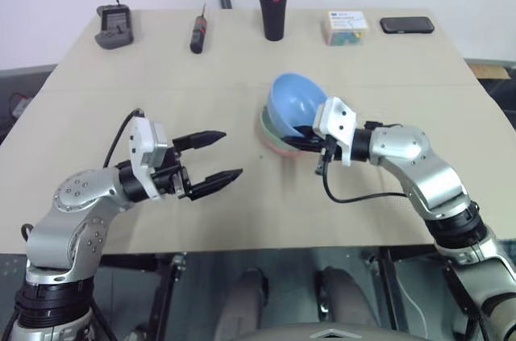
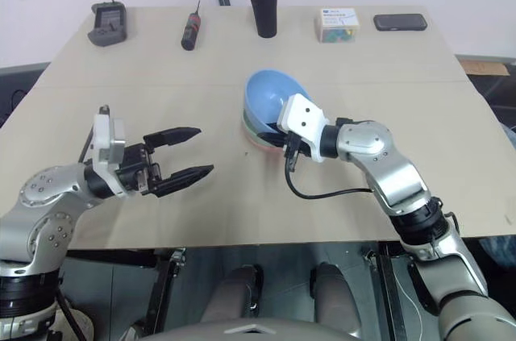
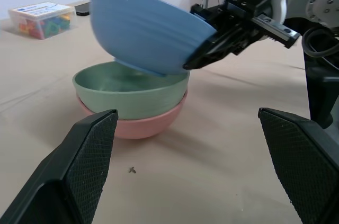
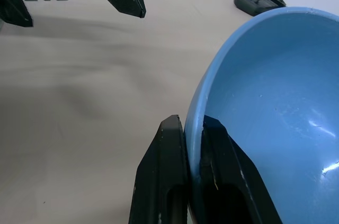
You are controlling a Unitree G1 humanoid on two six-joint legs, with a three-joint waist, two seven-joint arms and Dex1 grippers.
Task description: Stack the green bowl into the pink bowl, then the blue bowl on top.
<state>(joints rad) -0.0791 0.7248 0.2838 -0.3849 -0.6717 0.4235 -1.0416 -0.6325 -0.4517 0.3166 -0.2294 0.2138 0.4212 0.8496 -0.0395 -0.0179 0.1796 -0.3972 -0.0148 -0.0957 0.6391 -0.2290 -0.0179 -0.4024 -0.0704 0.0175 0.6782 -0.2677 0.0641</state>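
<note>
Near left, the left gripper hovers over the beige wooden table, black fingers spread wide, holding nothing. Near right of centre, the right gripper pinches the rim of the small round sky-blue plastic bowl, one finger inside, one outside. That bowl tilts above the pale mint-green plastic bowl, which is nested in the salmon-pink plastic bowl on the table. Far edge: black cup of pens, dark phone.

Three bowls (green, pink, blue), one pen cup.
</note>
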